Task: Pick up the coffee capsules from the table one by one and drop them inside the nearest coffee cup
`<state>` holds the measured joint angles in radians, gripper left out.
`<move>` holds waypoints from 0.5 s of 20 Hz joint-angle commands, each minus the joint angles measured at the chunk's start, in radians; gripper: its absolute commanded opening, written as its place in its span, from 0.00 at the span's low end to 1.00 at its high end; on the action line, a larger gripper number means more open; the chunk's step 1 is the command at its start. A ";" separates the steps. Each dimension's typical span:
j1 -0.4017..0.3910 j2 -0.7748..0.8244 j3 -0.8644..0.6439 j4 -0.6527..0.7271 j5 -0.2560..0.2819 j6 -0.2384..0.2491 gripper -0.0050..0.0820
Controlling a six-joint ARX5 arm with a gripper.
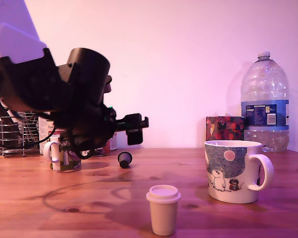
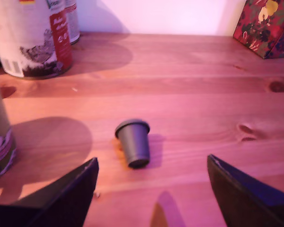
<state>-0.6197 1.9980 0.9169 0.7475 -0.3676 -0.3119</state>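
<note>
Wooden worktop (image 1: 268, 218), reddish, knotted, under pink-violet light. Black capsule (image 2: 134, 142) lying on its side on bare boards toward the back edge, flange turned to the far wall; in the exterior view it (image 1: 124, 159) sits just beyond the arm's shadow. Pincer (image 2: 151, 198) released, its two dark fingers spread wide with the black capsule between and ahead of them, not touching; judged to be lined up for a grasp on this capsule. In the exterior view the pincer (image 1: 134, 130) hangs above the worktop, pointing to the back wall.

Cream capsule (image 1: 163, 209) upright, flange uppermost, near the front edge, well apart from the arm; judged to be waiting its turn. Small dark-patterned cup (image 1: 64, 154) with white handle, at the back near the exterior view's left, largely hidden behind the arm, close to the black capsule. Large white cartoon mug (image 1: 234, 171) toward the exterior view's right.

Other items: water bottle (image 1: 264, 104) and floral box (image 1: 225, 128) against the wall; labelled tin (image 2: 32, 38) at the back.

Wrist view alone shows the finger spread and the capsule's lie; it omits the cream capsule, mug and bottle. Exterior view alone shows the pincer's height and both capsules together.
</note>
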 commanded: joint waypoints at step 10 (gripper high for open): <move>0.024 0.090 0.119 -0.165 0.013 -0.004 0.81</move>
<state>-0.6048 2.0575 1.0283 0.5823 -0.3576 -0.3119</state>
